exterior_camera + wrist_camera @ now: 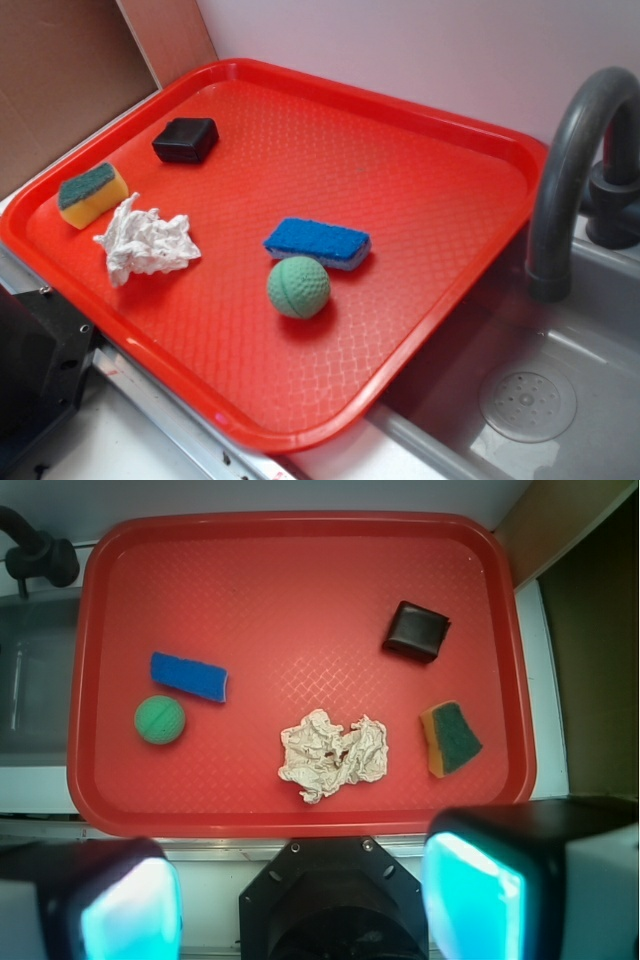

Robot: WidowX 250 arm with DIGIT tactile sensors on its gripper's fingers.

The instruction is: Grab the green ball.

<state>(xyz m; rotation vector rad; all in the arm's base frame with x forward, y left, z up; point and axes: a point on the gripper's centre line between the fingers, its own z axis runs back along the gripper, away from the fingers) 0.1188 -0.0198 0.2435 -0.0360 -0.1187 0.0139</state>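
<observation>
Up high, the gripper point(300, 900) hangs with jaws spread wide, grasping nothing; the green ball point(160, 720) lies on the red tray point(300, 525), at seven o'clock of the blue sponge point(188, 677), nearly touching

- In the wrist view the gripper point(300, 900) fingers point(475, 895) are cut off by the bottom edge, blurred.
- Far left of the gripper, the faucet point(35, 550) is cropped.
- In the exterior view the sink point(560, 400) runs off frame.

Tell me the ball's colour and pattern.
Mint green with dark seam lines and dimples on the green ball, clearest in the exterior view.
</observation>
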